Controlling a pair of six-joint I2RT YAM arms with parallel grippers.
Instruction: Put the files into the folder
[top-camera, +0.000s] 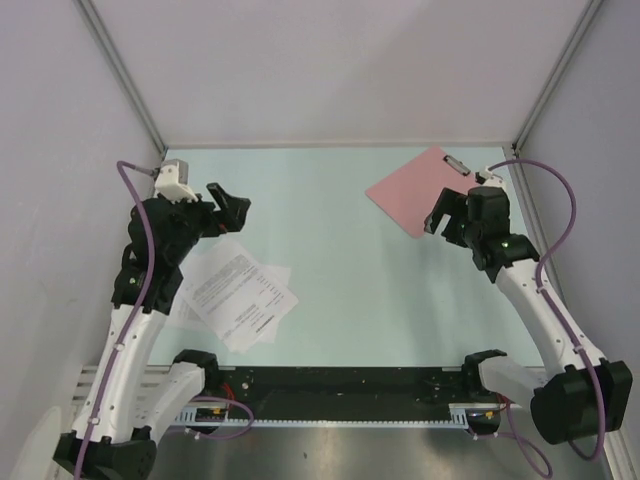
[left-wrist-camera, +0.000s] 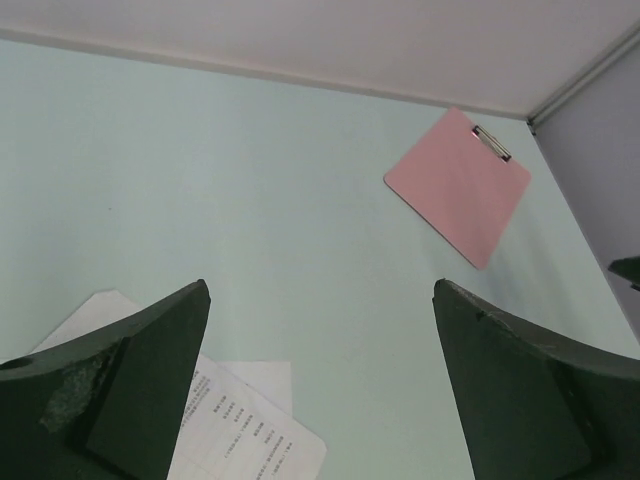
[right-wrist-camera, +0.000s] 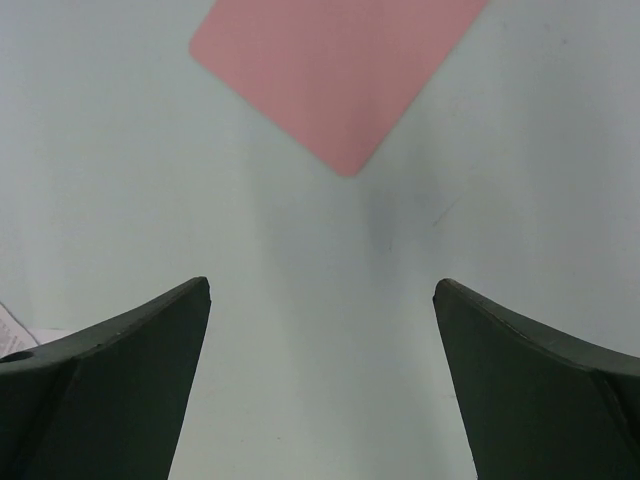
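Note:
The files (top-camera: 240, 293) are a few white printed sheets lying fanned on the table at the left; a corner shows in the left wrist view (left-wrist-camera: 245, 425). The folder (top-camera: 418, 188) is a pink clipboard at the back right with its metal clip (top-camera: 456, 165) at the far end; it also shows in the left wrist view (left-wrist-camera: 458, 185) and the right wrist view (right-wrist-camera: 335, 70). My left gripper (top-camera: 232, 210) is open and empty, raised above the table just beyond the files. My right gripper (top-camera: 443, 215) is open and empty, over the folder's near right edge.
The pale green table (top-camera: 350, 260) is enclosed by white walls with metal corner posts (top-camera: 120, 70) at the back left and right. A black rail (top-camera: 340, 385) runs along the near edge between the arm bases.

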